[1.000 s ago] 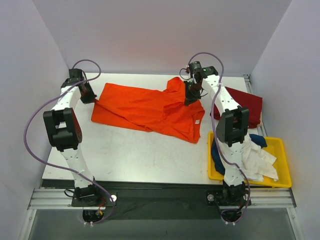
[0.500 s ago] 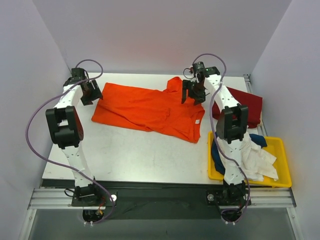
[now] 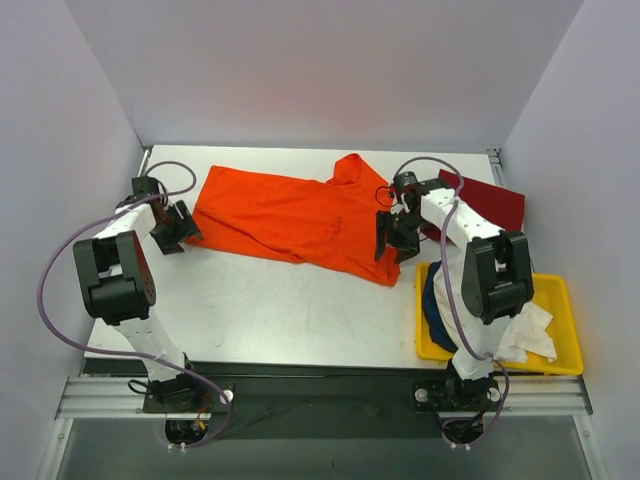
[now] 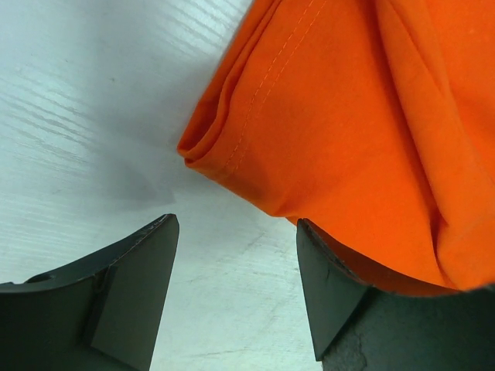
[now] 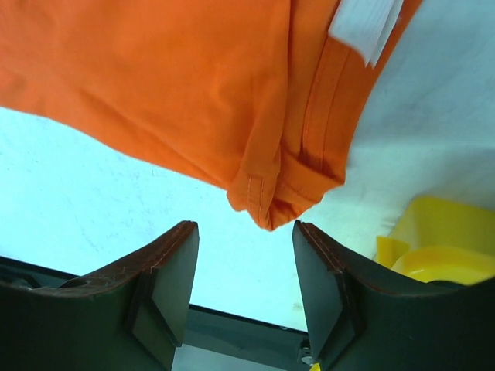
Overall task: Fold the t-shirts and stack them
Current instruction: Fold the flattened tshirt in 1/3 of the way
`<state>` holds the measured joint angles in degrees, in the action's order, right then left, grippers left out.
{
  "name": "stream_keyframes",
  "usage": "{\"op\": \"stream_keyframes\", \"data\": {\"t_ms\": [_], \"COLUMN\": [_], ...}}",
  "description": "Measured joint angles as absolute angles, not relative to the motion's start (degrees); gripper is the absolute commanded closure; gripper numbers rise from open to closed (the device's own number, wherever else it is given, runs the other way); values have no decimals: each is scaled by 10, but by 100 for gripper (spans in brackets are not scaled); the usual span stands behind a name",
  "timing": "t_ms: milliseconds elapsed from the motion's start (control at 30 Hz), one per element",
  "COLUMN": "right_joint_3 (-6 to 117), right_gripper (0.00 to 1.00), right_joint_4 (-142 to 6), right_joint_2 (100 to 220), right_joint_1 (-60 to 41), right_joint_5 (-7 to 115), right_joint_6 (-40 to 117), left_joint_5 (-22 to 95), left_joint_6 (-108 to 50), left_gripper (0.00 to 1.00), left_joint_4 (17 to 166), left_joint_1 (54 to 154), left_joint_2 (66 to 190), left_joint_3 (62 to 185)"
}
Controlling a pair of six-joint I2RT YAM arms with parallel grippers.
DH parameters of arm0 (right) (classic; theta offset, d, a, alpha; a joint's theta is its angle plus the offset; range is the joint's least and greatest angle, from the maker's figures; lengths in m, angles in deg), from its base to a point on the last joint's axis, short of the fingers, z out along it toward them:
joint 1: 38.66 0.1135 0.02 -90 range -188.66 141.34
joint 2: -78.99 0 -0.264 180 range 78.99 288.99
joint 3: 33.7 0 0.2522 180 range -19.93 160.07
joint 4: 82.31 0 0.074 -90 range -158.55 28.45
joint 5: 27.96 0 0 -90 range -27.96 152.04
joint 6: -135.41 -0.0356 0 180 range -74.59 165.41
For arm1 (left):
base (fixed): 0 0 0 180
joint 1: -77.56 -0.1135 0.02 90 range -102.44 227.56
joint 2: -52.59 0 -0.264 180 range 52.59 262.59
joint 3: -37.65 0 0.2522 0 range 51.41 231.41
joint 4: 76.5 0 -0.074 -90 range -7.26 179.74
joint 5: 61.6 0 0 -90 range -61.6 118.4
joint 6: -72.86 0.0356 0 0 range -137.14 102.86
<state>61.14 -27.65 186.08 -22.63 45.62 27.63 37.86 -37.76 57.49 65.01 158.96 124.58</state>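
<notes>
The bright orange t-shirt (image 3: 295, 215) lies spread and creased across the back of the table. My left gripper (image 3: 180, 228) hovers open just off its left corner. In the left wrist view that folded hem corner (image 4: 232, 147) sits just ahead of the open left gripper (image 4: 236, 224), with bare table between the fingers. My right gripper (image 3: 393, 243) stands open at the shirt's near right corner. There the orange corner (image 5: 271, 201) hangs just beyond the right gripper (image 5: 244, 228), which holds nothing. A dark red t-shirt (image 3: 495, 205) lies at the back right.
A yellow bin (image 3: 565, 295) stands at the near right, holding a white t-shirt (image 3: 520, 325) and a navy one (image 3: 435, 300). Its yellow edge (image 5: 441, 232) shows right of my right fingers. A white label (image 5: 363, 31) sticks out of the orange shirt.
Both grippers opened and let go of the orange shirt. The left one drew back toward the near left. The right one came nearer, from the collar area to the shirt's near right corner.
</notes>
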Motion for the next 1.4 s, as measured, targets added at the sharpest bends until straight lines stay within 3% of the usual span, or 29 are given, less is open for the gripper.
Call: {"op": "stream_keyframes", "data": {"t_ms": [233,600,767,1000,1200,1400], "right_joint_3": [551,502,496,495,492,492], "right_gripper": [53,59,65,76,100,100], "right_joint_4": [-307,-326,-331,-339,-343,-344], "right_joint_2": [1835,1835,1835,1837,1848,1848], "right_joint_1": [-221,-221,-221,-221,-221,-222], "right_joint_5": [455,455,455,455,455,455], "right_joint_6": [265,260,260,263,271,275], "left_joint_5": [387,392,393,394,398,402], "left_joint_6": [-386,-394,-394,-395,-402,-402], "left_gripper": [32,55,60,72,100,100], "left_joint_4": [599,622,630,633,635,636], "left_joint_1": [648,643,643,643,643,643], "left_joint_2": [1590,1615,1620,1629,1644,1651], "left_joint_3": [1228,1228,1230,1237,1251,1260]}}
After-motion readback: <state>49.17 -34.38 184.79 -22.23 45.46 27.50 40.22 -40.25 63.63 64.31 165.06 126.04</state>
